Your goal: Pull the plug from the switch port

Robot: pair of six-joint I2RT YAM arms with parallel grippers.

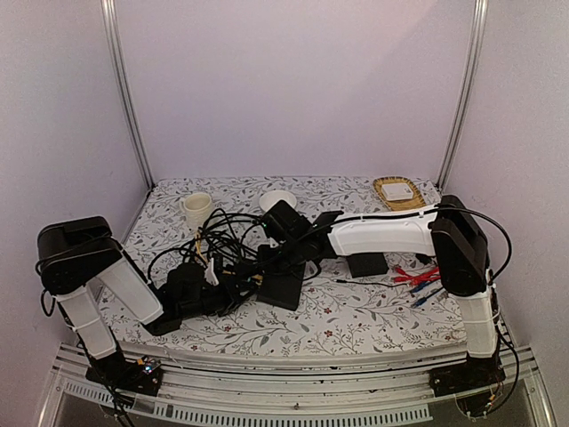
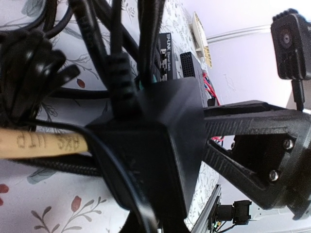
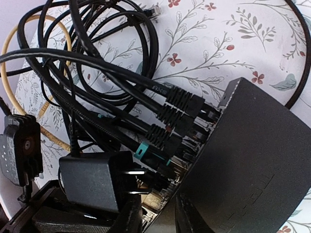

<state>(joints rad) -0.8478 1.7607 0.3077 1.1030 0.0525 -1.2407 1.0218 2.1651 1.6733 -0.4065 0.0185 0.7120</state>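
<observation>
Right wrist view: the switch (image 3: 252, 165) lies flat on the surface (image 3: 204, 43), its port edge crowded with plugs (image 3: 167, 136). The right hand (image 3: 158, 218) sits at that edge; it is opening. Ideally pinch one plug body, latch pressed, and draw straight along the port axis. The top view places the left hand (image 1: 189, 292), clenched amid cables (image 1: 227, 236) left of the switch.

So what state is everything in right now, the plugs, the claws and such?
switch, several cables plugged in
loose plug, not in any port
power adapter, unplugged
left gripper, shut among the cables
right gripper, at the switch's edge, opening
cup, upright
</observation>
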